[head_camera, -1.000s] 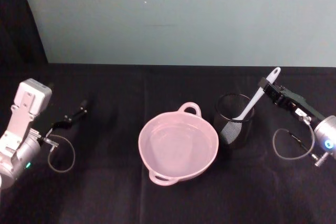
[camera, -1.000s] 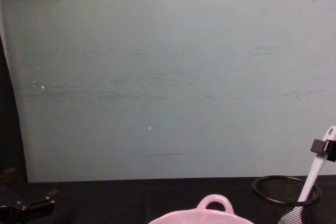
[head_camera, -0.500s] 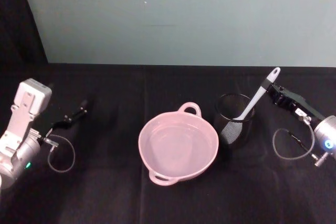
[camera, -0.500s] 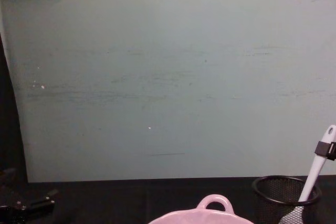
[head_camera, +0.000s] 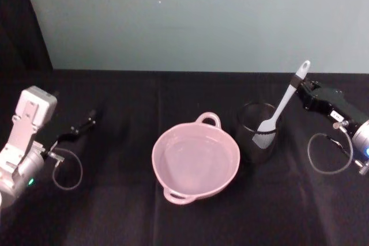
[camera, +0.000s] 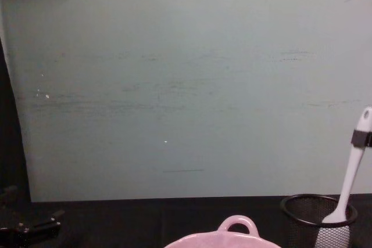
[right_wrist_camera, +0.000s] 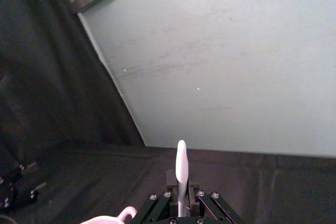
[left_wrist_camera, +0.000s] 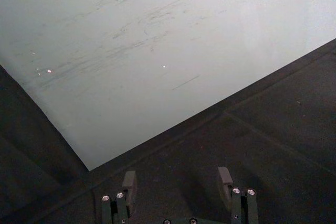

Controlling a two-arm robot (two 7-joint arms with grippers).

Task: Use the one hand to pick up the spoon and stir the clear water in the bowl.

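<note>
On the black surface, the pink bowl sits just left of the mesh cup; knock one into the other and water spills. The spoon leans with its blade inside that cup, so a sideways pull could snag the rim. Your right tool pinches the handle high up, so the spoon may pivot. The left tool rests open, far left.

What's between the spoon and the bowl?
Only the mesh cup wall; the spoon blade sits in the cup, right beside the bowl, seen in the head view.
</note>
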